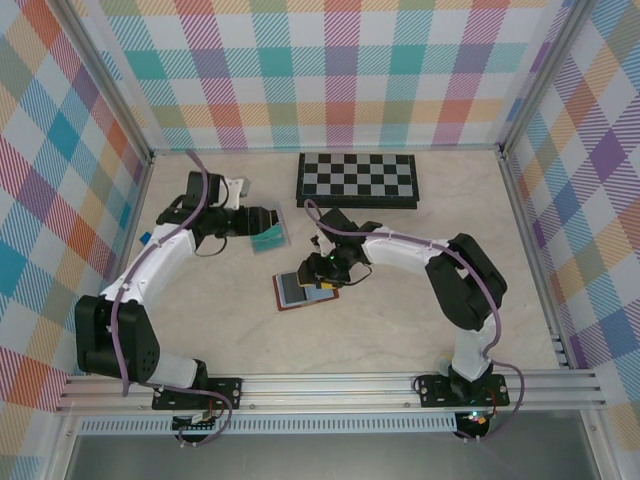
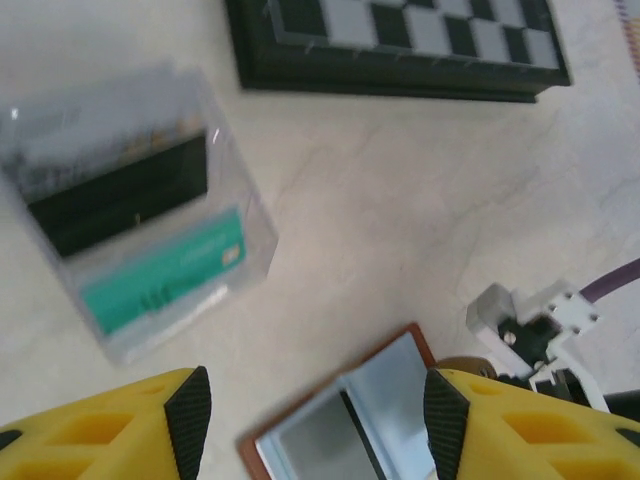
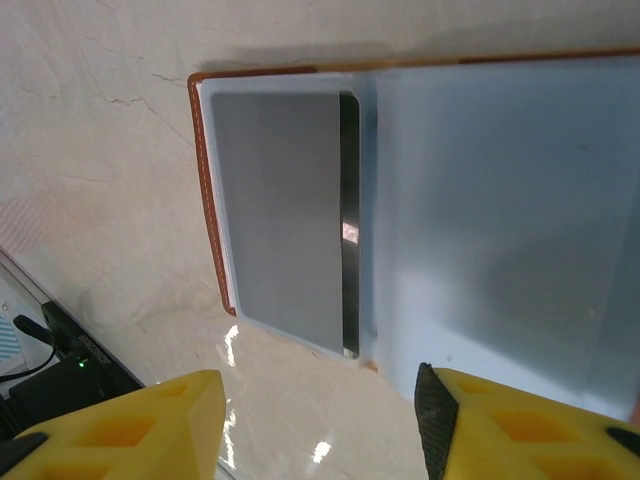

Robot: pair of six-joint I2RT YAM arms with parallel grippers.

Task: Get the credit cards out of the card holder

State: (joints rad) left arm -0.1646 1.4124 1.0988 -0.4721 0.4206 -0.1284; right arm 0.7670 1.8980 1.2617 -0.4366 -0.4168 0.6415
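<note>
— Where did we find the card holder [image 1: 296, 291]?

— Near the middle of the table [image 1: 400, 330]. It lay spread open with the blue-grey lining up and the brown outside down. Its long axis ran roughly left to right, with the right end tilted a little farther from our bases.

— Did we see anything in it?

— Yes, the pocketed card [image 3: 348, 200], dark, sat in the half toward our left arm. Only a thin strip of it showed at the pocket's mouth, which faced the fold. The strip ran parallel to the fold, across the holder's long axis.

— And our right gripper [image 3: 318, 425]?

— It hung over the holder's other half. The jaws stood apart with nothing between them. One finger [image 3: 520, 425] overlapped the lining, but we could not tell whether it touched.

— What about the other cards?

— We saw two in the clear tray [image 2: 100, 120], which stood near the holder, to its left and farther back. The black card [image 2: 120, 195] and the teal card [image 2: 165, 270] lay flat in it, side by side, with their long edges parallel.

— And our left gripper [image 2: 317, 415]?

— It was by the tray, also with its jaws apart and nothing held.

— Was there anything beyond that?

— The chessboard [image 1: 357, 180] lay along the far side, well apart from the holder.
</note>
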